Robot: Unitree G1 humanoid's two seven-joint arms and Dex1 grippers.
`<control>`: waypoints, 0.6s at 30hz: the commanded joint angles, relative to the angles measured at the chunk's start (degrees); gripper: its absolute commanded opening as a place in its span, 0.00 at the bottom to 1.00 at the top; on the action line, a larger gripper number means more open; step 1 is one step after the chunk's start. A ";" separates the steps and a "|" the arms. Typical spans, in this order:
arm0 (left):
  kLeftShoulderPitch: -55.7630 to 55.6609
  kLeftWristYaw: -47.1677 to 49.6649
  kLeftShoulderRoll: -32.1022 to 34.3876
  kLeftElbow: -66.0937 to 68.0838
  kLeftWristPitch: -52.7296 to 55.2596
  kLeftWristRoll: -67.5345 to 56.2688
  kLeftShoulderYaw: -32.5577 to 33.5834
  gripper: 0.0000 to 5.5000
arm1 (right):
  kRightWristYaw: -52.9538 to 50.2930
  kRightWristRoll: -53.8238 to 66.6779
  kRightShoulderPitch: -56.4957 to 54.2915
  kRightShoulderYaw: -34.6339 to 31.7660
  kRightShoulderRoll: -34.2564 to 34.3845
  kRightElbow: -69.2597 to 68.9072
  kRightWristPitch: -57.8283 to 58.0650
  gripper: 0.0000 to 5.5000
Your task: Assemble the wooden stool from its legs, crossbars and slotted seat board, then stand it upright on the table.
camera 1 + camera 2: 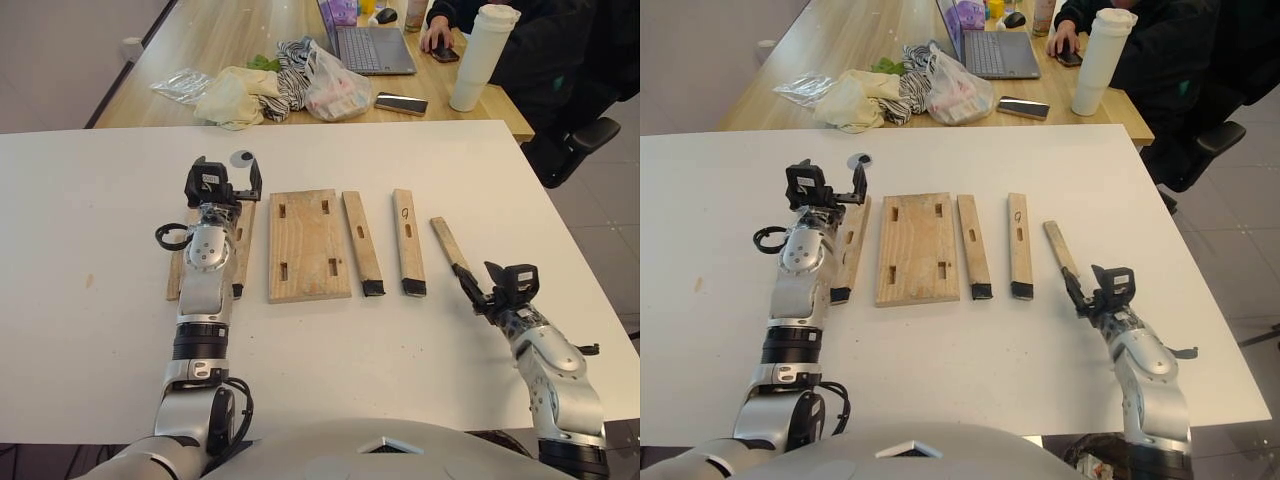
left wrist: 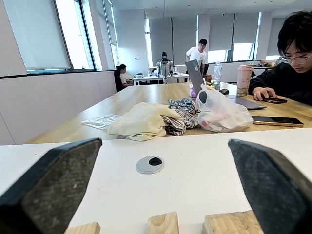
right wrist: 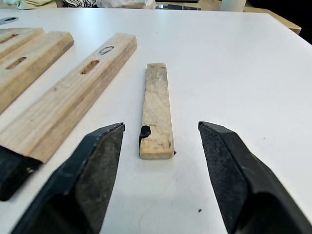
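The slotted seat board [image 1: 310,245] lies flat at the middle of the white table [image 1: 90,200]. To its right lie two slotted legs with black tips [image 1: 362,243] [image 1: 407,242], then a thin crossbar [image 1: 448,243]. My right gripper [image 1: 485,285] is open just behind the crossbar's near end, and the crossbar [image 3: 157,109] lies on the table between the fingers [image 3: 92,170] without touching them. My left gripper [image 1: 226,178] is open over the far ends of more wooden pieces [image 1: 243,235] left of the board. Their end faces [image 2: 162,223] show between its fingers [image 2: 48,190].
A round cable grommet [image 1: 241,157] sits in the table just beyond the left gripper. The wooden table behind holds bags [image 1: 330,85], cloths, a laptop [image 1: 372,48], a phone [image 1: 401,103] and a white tumbler [image 1: 478,58]. The white table's right edge runs close to the right arm.
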 commanded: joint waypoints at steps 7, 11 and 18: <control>-0.54 -0.80 -0.32 0.63 1.33 -0.09 -0.18 0.88 | -3.01 -2.50 -4.92 3.09 1.50 10.55 -1.95 0.42; -0.65 -1.25 -0.34 0.99 1.49 -0.13 -0.25 0.88 | -3.96 -1.94 -3.75 2.85 1.79 9.98 -1.85 0.32; -0.72 -1.66 -0.65 1.64 1.74 0.29 -0.74 0.88 | -4.12 -1.13 -3.97 2.99 1.57 9.95 -1.81 0.24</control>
